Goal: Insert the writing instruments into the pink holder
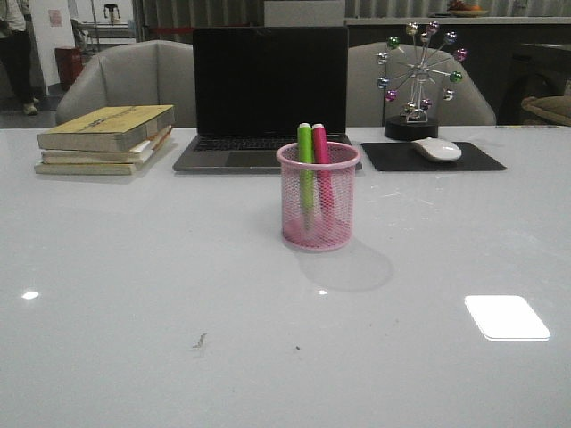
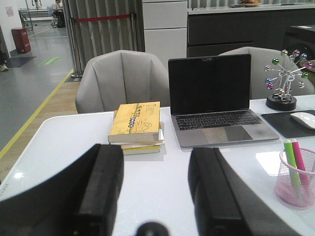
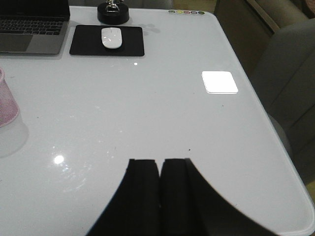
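Note:
The pink holder (image 1: 318, 196) stands upright in the middle of the table. Inside it lean the lime green marker (image 1: 305, 160) and the bright pink marker (image 1: 320, 165), side by side, tops above the rim. The left wrist view shows the same pink holder (image 2: 295, 179) with the green marker (image 2: 291, 162) and pink marker (image 2: 299, 158), off to one side of my left gripper (image 2: 156, 167), which is open and empty over bare table. My right gripper (image 3: 160, 169) is slightly open with nothing in it; the pink holder (image 3: 7, 105) sits at that view's edge. Neither gripper shows in the front view.
A dark laptop (image 1: 268, 98) stands behind the holder. A stack of books (image 1: 105, 138) lies at the back left. A white mouse (image 1: 437, 149) on a black pad (image 1: 433, 158) and a ball-wheel ornament (image 1: 417, 80) sit at the back right. Grey chairs stand beyond the table.

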`<move>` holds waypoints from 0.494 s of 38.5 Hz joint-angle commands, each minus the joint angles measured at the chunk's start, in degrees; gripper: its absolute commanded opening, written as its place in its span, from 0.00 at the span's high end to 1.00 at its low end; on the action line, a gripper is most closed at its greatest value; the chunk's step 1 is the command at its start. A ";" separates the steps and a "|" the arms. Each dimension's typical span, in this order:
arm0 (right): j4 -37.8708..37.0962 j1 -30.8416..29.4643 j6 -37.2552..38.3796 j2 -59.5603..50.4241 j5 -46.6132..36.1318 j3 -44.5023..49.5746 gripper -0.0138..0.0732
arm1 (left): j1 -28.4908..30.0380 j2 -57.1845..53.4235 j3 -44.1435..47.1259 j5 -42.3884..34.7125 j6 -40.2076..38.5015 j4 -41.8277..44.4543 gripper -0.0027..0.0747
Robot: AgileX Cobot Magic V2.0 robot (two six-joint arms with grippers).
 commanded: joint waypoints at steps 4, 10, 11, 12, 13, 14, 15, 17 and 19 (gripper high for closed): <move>-1.77 -0.32 -0.43 0.61 -3.68 -1.17 0.79 | 0.11 0.59 -1.52 -4.71 -0.14 0.10 0.48; -2.63 -0.32 -0.43 0.61 -3.79 -1.17 0.79 | 0.11 0.59 -1.52 -4.71 -0.14 0.10 0.48; -2.63 -0.32 -0.43 0.61 -3.79 -1.17 0.79 | 0.11 0.59 -1.52 -4.71 -0.14 0.10 0.48; -2.51 -0.32 -0.43 0.61 -3.92 -1.17 0.79 | 0.11 0.59 -1.52 -4.71 -0.14 0.10 0.48; -2.45 -0.32 -0.43 0.61 -4.11 -1.17 0.79 | 0.11 0.59 -1.52 -4.71 -0.14 0.10 0.48; -2.38 -0.32 -0.43 0.61 -4.62 -1.17 0.79 | 0.11 0.59 -1.52 -4.71 -0.14 0.10 0.48; -2.19 -0.32 -0.43 0.61 -5.18 -1.17 0.79 | 0.11 0.59 -1.52 -4.71 -0.14 0.10 0.48; -1.46 -0.26 -0.43 0.61 -7.07 -1.17 0.79 | 0.11 0.59 -1.52 -4.71 -0.14 0.10 0.48; 0.84 -0.26 -0.43 0.53 -10.28 -1.17 0.79 | 0.11 0.59 -1.52 -4.71 -0.14 0.10 0.48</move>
